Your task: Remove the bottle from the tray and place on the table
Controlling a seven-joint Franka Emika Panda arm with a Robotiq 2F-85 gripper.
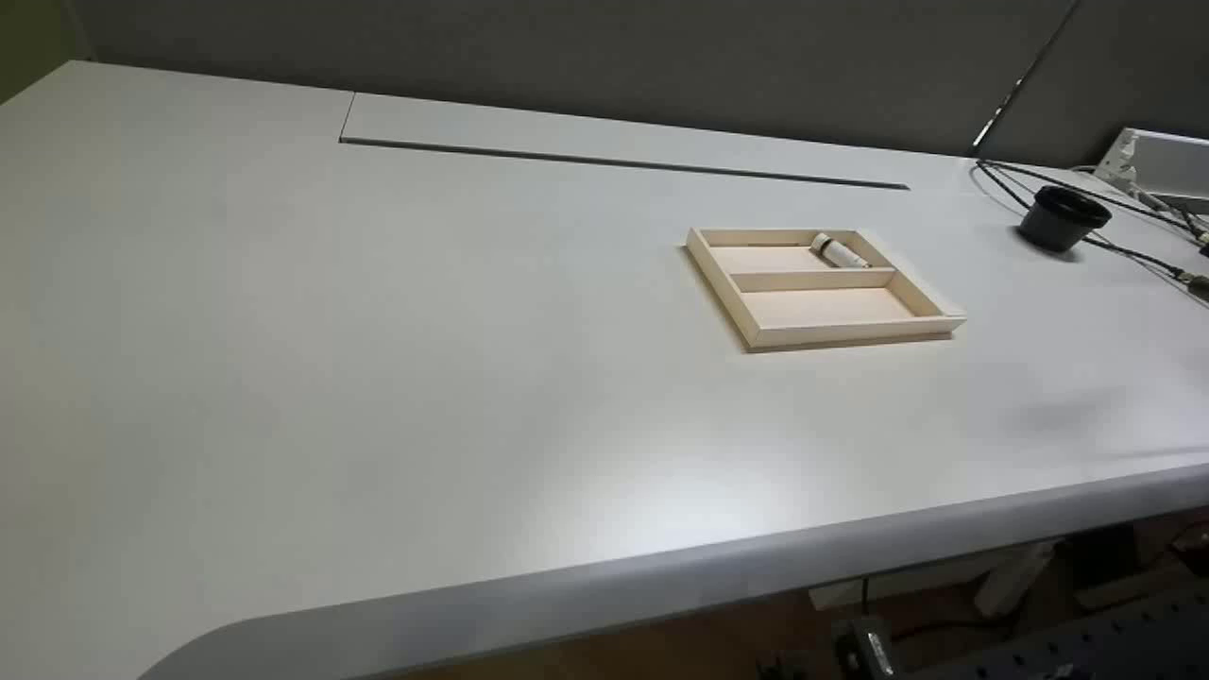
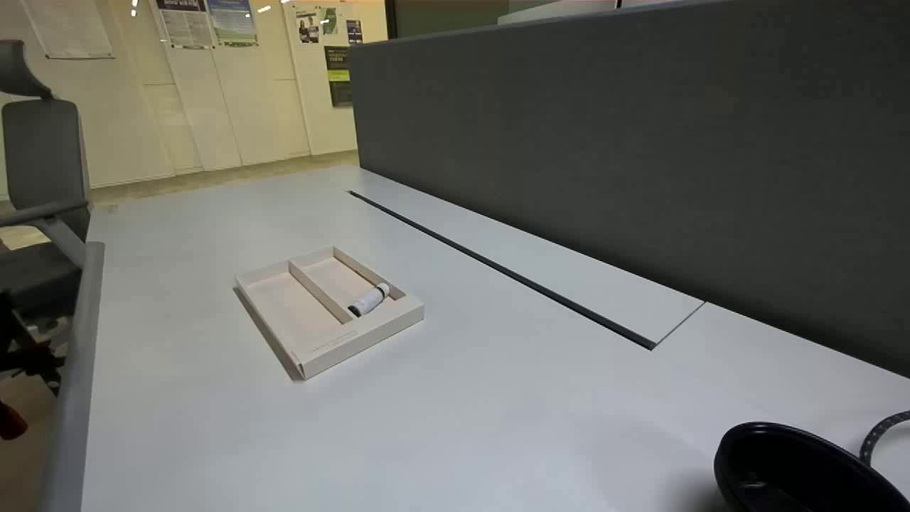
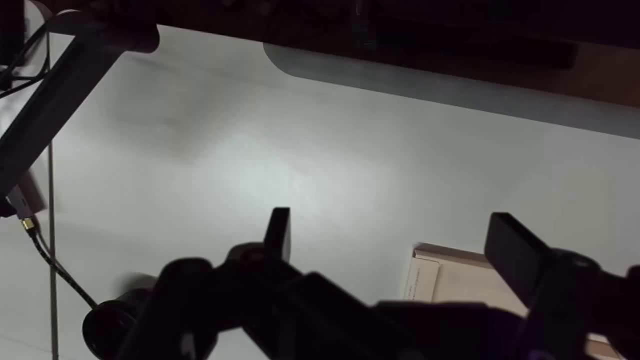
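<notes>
Table (image 1: 378, 378) white-grey, smooth, in all three views; grey band along its front edge; a dark slot (image 2: 569, 304) runs near the back edge; grey partition (image 2: 604, 128) stands along that back edge; grey chair (image 2: 43, 153) by the front edge, in an exterior view.

Gripper (image 3: 393, 230) in the wrist view, dark, near silhouette; released, fingers (image 3: 515, 257) spread well apart, pale table surface showing between them.

Tray (image 1: 850, 334), light beige wood, flat on the table in both exterior views; raised rim; a divider (image 1: 812, 280) splits it into two compartments; partly hidden behind the gripper in the wrist view.

Black pot (image 1: 1063, 222) on the table, mouth up, well apart from the tray; dark cable (image 2: 872, 439) just beside it, contact unclear.

Bottle (image 2: 370, 300) slim, whitish, dark band near one end; lies on its side in the tray, in the compartment nearer the partition, set aslant; one end by the divider, the other toward the outer wall; whether either touches, cannot tell.
</notes>
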